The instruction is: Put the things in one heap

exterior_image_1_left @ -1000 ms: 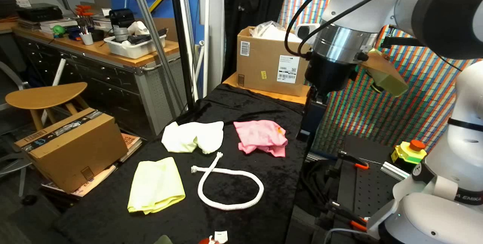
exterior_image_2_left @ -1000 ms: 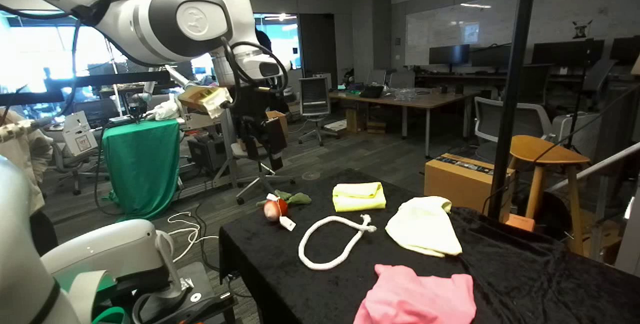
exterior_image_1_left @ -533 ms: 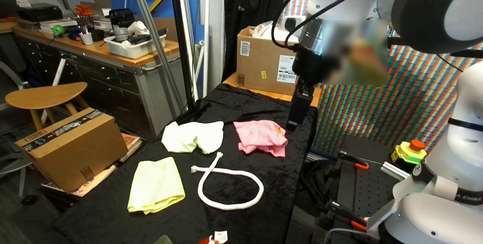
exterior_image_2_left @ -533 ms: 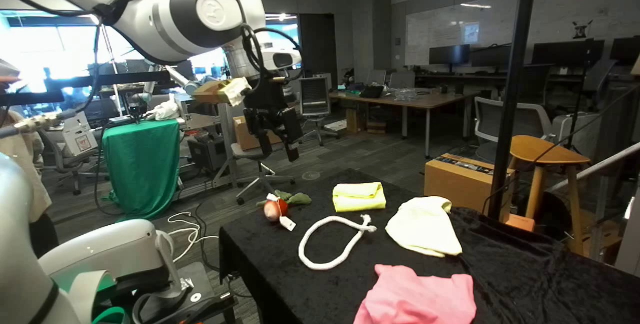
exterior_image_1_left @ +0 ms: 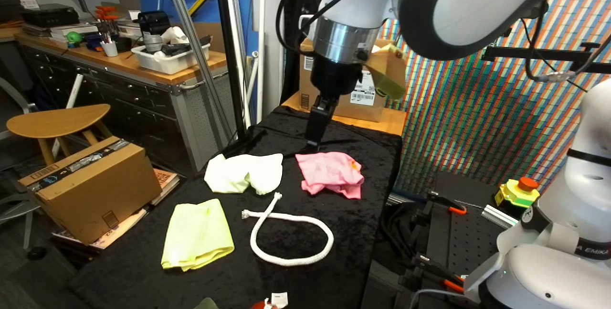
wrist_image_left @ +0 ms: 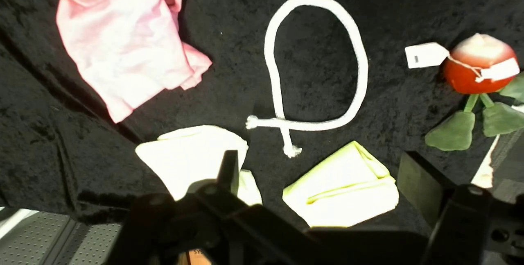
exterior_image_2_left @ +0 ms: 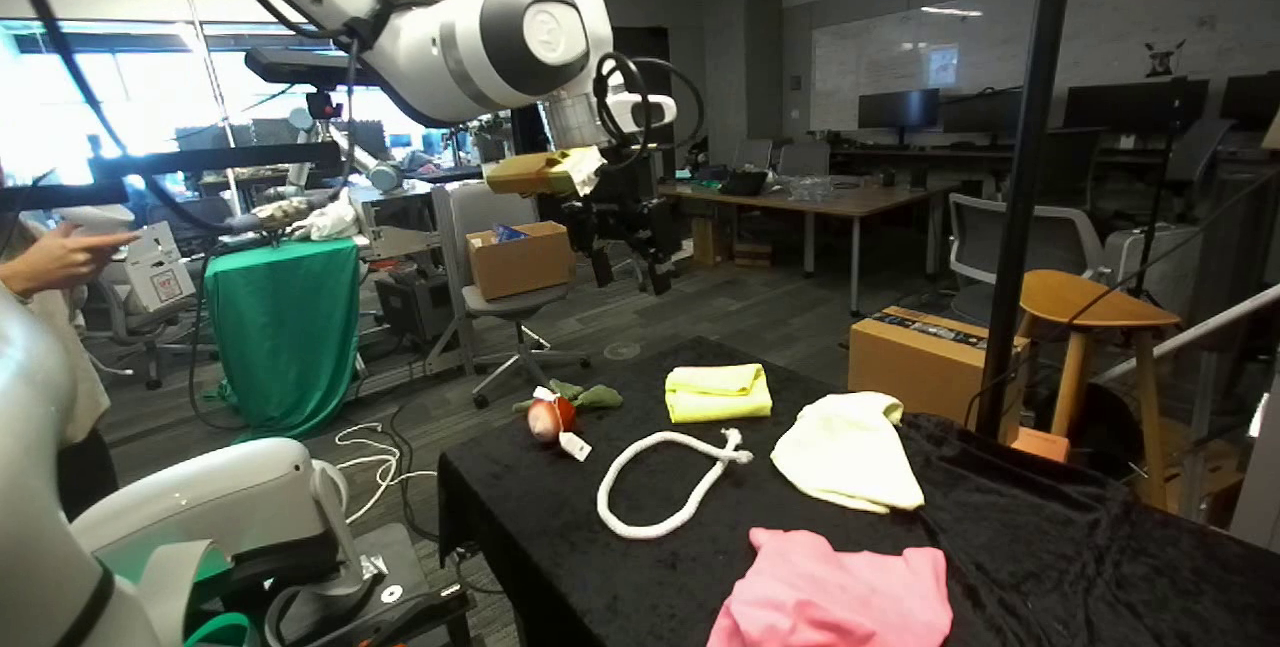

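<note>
The yellow cloth (exterior_image_1_left: 196,235) lies folded on the black-covered table, apart from the crumpled cream-white cloth (exterior_image_1_left: 243,174). Right of the cream-white one is the pink cloth (exterior_image_1_left: 330,174). A white rope loop (exterior_image_2_left: 640,531) with crossed ends rests among them; no two of these touch. Above the table hangs my gripper (exterior_image_2_left: 632,279), its jaws wide apart and holding nothing. From the wrist view, the yellow cloth (wrist_image_left: 339,195) appears below and between the open fingers, while the left finger (wrist_image_left: 230,171) covers part of the cream-white cloth (wrist_image_left: 192,154).
A red stuffed toy (wrist_image_left: 470,60) with green leaves and white tags lies at the table's edge. A large cardboard box (exterior_image_1_left: 334,77) stands at the back, another brown box (exterior_image_1_left: 95,189) beside the table. A black post (exterior_image_2_left: 1018,187) rises near the table.
The arm has swung across the table: leftward past the pink cloth in an exterior view, rightward in an exterior view from elsewhere. The jaws stay open. Cloths and rope have not moved.
</note>
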### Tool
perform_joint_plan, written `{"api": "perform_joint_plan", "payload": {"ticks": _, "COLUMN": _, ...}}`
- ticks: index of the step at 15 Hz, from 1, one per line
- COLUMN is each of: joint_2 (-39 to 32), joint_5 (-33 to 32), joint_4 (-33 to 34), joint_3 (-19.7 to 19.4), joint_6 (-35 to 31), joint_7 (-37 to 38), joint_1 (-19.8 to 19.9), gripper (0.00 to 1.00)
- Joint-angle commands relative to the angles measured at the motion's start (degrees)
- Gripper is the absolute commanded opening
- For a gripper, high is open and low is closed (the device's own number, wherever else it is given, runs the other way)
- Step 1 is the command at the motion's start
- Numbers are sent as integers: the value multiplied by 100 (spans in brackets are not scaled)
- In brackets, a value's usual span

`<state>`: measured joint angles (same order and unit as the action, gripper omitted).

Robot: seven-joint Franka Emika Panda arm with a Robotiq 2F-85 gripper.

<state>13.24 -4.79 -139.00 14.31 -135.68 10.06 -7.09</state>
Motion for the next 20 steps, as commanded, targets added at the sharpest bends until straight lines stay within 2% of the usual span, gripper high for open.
{"api": "perform_joint_plan", "payload": {"ticks": 1, "joint_2": -1285, "joint_5": -242, "joint_4": 876, "joint_3": -69, "joint_6": -439, "joint_7": 5, "joint_1": -11, "gripper": 100}}
{"api": "perform_joint_plan", "payload": {"ticks": 3, "joint_2": -1852, "joint_5": -241, "joint_4": 1231, "joint_3": -138, "joint_6": -710, "joint_7": -4, "joint_1": -67, "gripper": 100}}
{"api": "perform_joint_plan", "payload": {"ticks": 6, "joint_2": -2662, "joint_5": -569, "joint_4": 1741, "joint_3": -318, "joint_6": -1147, "joint_7": 249, "joint_1": -187, "gripper": 100}}
{"api": "perform_joint_plan", "payload": {"ticks": 9, "joint_2": -3412, "joint_5": -983, "joint_4": 2342, "joint_3": -717, "joint_6": -1307, "joint_7": 662, "joint_1": -431, "gripper": 100}}
{"api": "perform_joint_plan", "payload": {"ticks": 11, "joint_2": -3814, "joint_5": -1029, "joint_4": 2736, "joint_3": -968, "joint_6": -1302, "joint_7": 839, "joint_1": -582, "gripper": 100}}
{"api": "perform_joint_plan", "payload": {"ticks": 15, "joint_2": -4390, "joint_5": -829, "joint_4": 3711, "joint_3": -1249, "joint_6": -315, "joint_7": 918, "joint_1": -784, "gripper": 100}}
{"api": "perform_joint_plan", "payload": {"ticks": 20, "joint_2": -4883, "joint_5": -652, "joint_4": 4992, "joint_3": -1285, "joint_6": 683, "joint_7": 880, "joint_1": -758, "gripper": 100}}
